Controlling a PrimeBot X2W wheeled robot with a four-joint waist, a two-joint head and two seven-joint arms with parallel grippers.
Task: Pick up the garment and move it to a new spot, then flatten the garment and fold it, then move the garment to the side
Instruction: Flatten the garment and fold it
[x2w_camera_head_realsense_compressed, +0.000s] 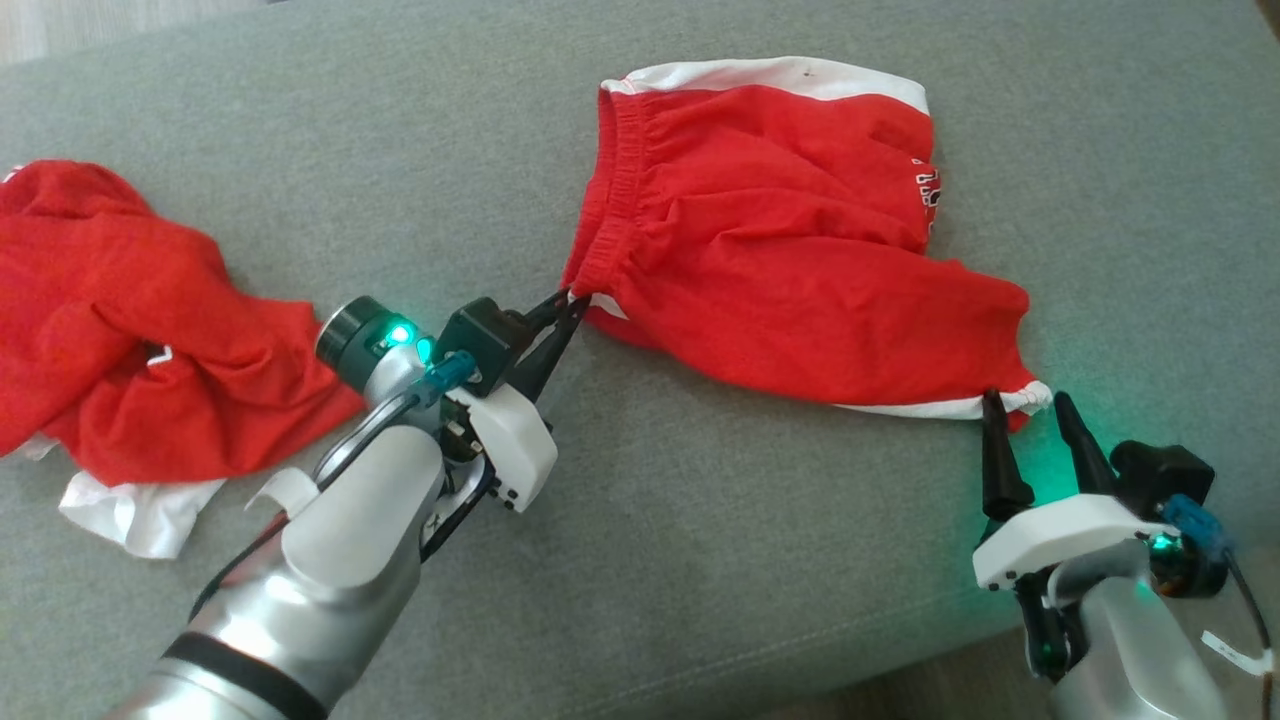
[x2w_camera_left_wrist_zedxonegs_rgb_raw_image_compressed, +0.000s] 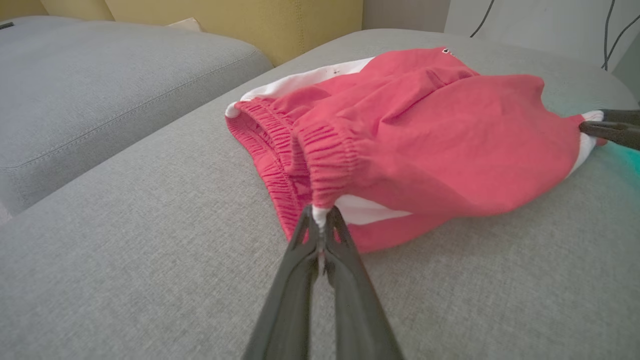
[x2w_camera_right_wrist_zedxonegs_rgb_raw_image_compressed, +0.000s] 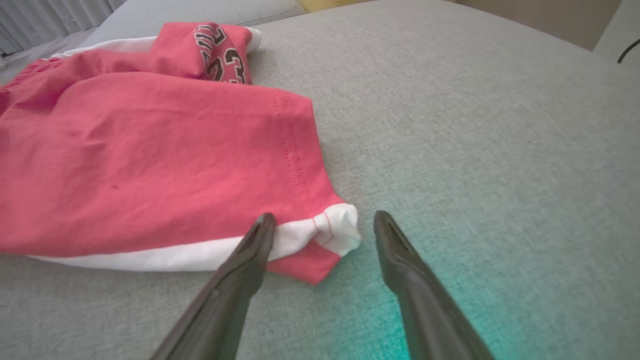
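The garment (x2w_camera_head_realsense_compressed: 770, 240) is a pair of red shorts with white side stripes, lying spread on the grey cushion. My left gripper (x2w_camera_head_realsense_compressed: 570, 300) is shut on the near corner of its elastic waistband (x2w_camera_left_wrist_zedxonegs_rgb_raw_image_compressed: 325, 160), a white bit of cloth pinched between the tips (x2w_camera_left_wrist_zedxonegs_rgb_raw_image_compressed: 320, 220). My right gripper (x2w_camera_head_realsense_compressed: 1025, 405) is open at the leg hem's white corner (x2w_camera_right_wrist_zedxonegs_rgb_raw_image_compressed: 335, 230), which lies between its two fingers (x2w_camera_right_wrist_zedxonegs_rgb_raw_image_compressed: 260, 240) on the cushion, ungripped. The right gripper's dark fingertips (x2w_camera_left_wrist_zedxonegs_rgb_raw_image_compressed: 610, 127) also reach in at the left wrist view's right edge.
A second red and white garment (x2w_camera_head_realsense_compressed: 130, 320) lies crumpled at the far left of the cushion (x2w_camera_head_realsense_compressed: 640, 560). The cushion's front edge (x2w_camera_head_realsense_compressed: 900, 660) runs close below my right gripper. Another grey cushion (x2w_camera_left_wrist_zedxonegs_rgb_raw_image_compressed: 100, 75) and a yellow backrest (x2w_camera_left_wrist_zedxonegs_rgb_raw_image_compressed: 250, 20) stand behind.
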